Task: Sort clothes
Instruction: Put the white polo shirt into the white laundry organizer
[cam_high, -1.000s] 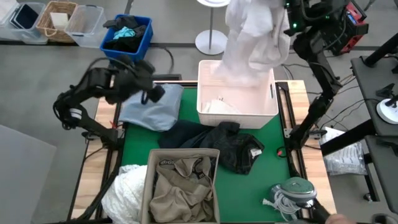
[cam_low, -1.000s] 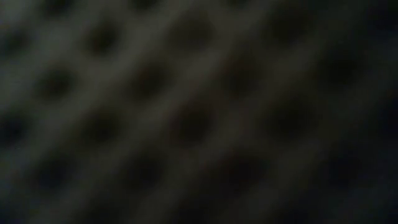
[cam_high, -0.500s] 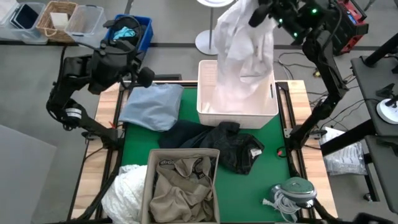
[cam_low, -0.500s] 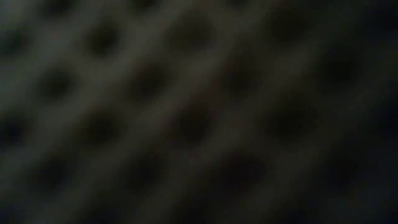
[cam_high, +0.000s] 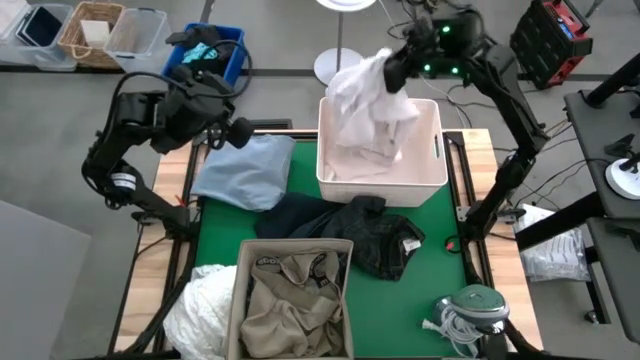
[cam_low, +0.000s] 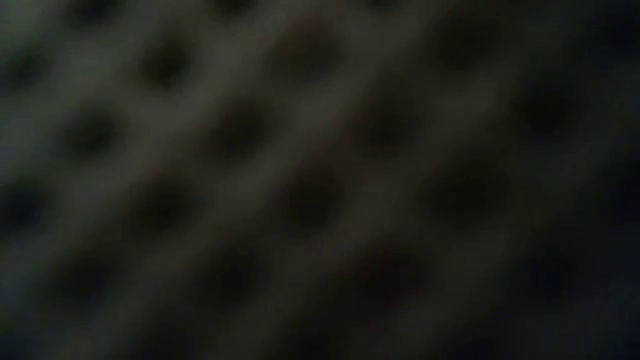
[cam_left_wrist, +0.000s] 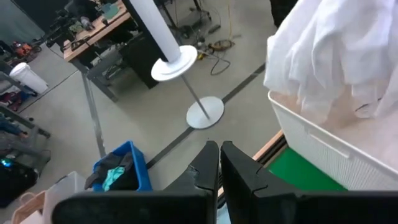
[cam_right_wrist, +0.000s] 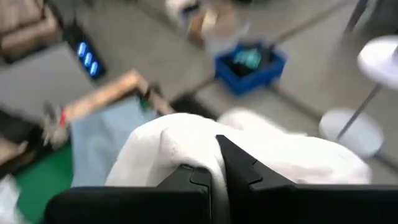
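White garment (cam_high: 362, 105): pinched between the closed fingers of the right gripper (cam_high: 392, 72), draped into the white bin (cam_high: 435, 165). Left gripper (cam_high: 238, 130): jaws pressed together, empty, held above the light blue shirt (cam_high: 240, 172). Dark jeans (cam_high: 375, 235): laid on the green mat (cam_high: 415, 290).
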